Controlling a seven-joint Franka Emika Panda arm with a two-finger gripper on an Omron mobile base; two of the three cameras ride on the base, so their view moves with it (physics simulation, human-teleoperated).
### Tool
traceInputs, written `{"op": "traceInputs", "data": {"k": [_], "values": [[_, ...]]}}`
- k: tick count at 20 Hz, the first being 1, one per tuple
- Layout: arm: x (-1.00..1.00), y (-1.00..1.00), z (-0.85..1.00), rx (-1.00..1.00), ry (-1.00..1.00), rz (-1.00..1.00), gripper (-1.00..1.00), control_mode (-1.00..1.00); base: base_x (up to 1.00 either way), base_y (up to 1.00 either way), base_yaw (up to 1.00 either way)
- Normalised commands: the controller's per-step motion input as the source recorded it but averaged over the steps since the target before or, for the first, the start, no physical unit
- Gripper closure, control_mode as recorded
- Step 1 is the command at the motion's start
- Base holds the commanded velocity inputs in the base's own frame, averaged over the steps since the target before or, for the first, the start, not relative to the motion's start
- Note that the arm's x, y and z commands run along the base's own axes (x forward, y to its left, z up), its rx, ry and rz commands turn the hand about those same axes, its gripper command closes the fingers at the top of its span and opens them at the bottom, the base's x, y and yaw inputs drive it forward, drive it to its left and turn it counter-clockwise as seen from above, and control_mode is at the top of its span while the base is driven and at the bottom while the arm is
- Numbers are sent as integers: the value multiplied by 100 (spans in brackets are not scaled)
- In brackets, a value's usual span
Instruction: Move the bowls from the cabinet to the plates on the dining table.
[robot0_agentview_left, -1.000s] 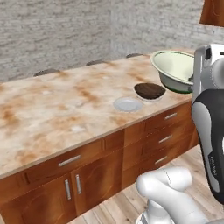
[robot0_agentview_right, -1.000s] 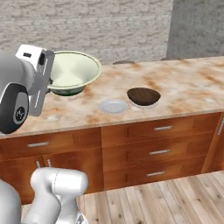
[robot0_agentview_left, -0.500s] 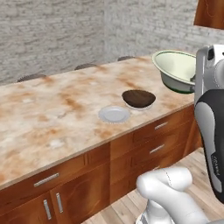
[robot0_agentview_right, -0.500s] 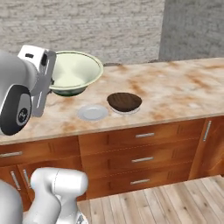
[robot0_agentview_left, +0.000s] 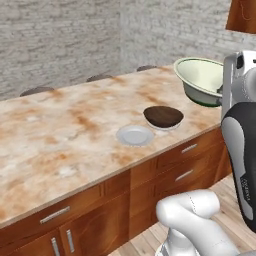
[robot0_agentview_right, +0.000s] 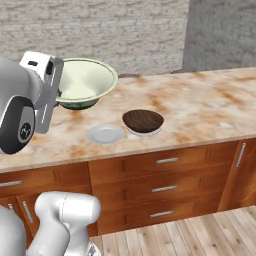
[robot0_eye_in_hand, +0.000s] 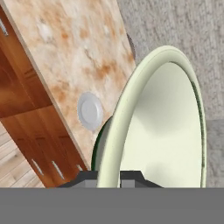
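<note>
The two-finger gripper (robot0_eye_in_hand: 108, 176) pinches the rim of the cream green-banded bowl (robot0_agentview_right: 84, 83), held above the marbled stone table (robot0_agentview_right: 200, 107). The dark brown bowl (robot0_agentview_right: 143, 121) sits just right of a bare white plate (robot0_agentview_right: 105, 134).

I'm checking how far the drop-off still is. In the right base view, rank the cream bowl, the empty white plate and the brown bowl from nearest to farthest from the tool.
1. Cream bowl: held by its rim in the tool, above the table's left part.
2. Empty white plate: on the table, just below and right of the cream bowl.
3. Brown bowl: farther right, beyond the plate.

Raised arm, claw (robot0_eye_in_hand: 108, 177) clamped tight
</note>
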Motion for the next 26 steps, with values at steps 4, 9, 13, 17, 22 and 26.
{"op": "traceInputs", "data": {"k": [4, 9, 13, 17, 22, 26], "values": [[0, 0, 0, 0, 0, 0, 100, 100, 40, -3, 0], [0, 0, 0, 0, 0, 0, 100, 100, 49, -3, 0], [0, 0, 0, 0, 0, 0, 100, 100, 52, -7, 0], [0, 0, 0, 0, 0, 0, 100, 100, 52, -9, 0], [0, 0, 0, 0, 0, 0, 100, 100, 50, -11, 0], [0, 0, 0, 0, 0, 0, 100, 100, 49, -14, 0]]}}
